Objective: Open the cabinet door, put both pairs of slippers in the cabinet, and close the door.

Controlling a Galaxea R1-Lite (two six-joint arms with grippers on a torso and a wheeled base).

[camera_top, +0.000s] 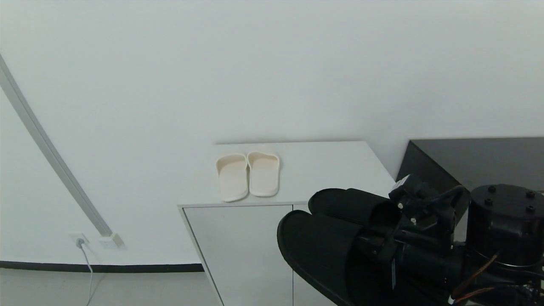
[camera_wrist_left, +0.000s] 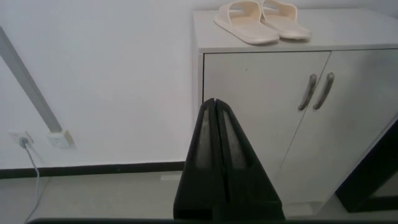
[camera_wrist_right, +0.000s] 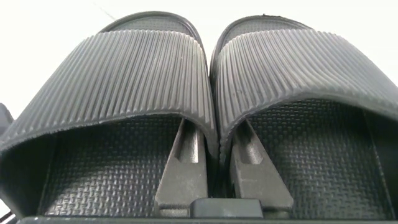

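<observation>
Black slippers [camera_top: 335, 238]: held as pair, near right, in front of shut cabinet [camera_top: 238, 242]. Right gripper [camera_wrist_right: 214, 140] clamps their adjoining inner walls. Likely light, flexible rubber, grippy. Cream slippers [camera_top: 247, 175] on cabinet top; pinch likewise. Left gripper [camera_wrist_left: 215, 107] closed, empty.

White wall [camera_top: 272, 63] w/ grey trunking [camera_top: 51, 153], socket [camera_top: 78, 240]; black skirting [camera_top: 127, 268], grey floor [camera_top: 42, 289]; dark table [camera_top: 480, 157] on R.
</observation>
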